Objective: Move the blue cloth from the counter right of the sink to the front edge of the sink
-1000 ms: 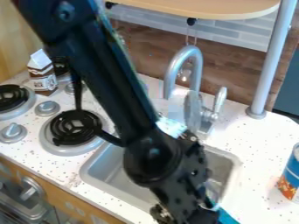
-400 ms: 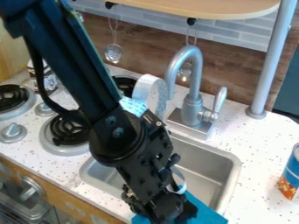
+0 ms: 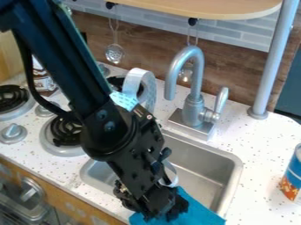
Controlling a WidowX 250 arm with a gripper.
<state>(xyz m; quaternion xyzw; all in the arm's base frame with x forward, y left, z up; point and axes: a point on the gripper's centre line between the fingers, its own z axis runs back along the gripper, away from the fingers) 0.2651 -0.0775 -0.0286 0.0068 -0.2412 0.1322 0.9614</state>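
- Fingers of the black two-finger gripper (image 3: 167,211): open or closed cannot be told; they point down at the cloth, and a grip on it cannot be confirmed.
- Teal cloth (image 3: 197,212): located at the near edge of the grey metal sink (image 3: 203,160), directly below and beside the gripper. The rim and counter probably support it, keeping part of it spread.
- White flat ribbon cable (image 3: 135,77): looped at the black arm (image 3: 61,66), presumably as slack for joint rotation.
- Silver gooseneck faucet (image 3: 194,107): mounted behind the sink, presumably so that its outlet serves the basin.
- Blue can with an orange-red lower band (image 3: 291,178): upright on the white speckled counter (image 3: 264,140), right of the sink, base down for stability.
- Perforated metal ladle (image 3: 115,53): suspended from a hook, off the counter.
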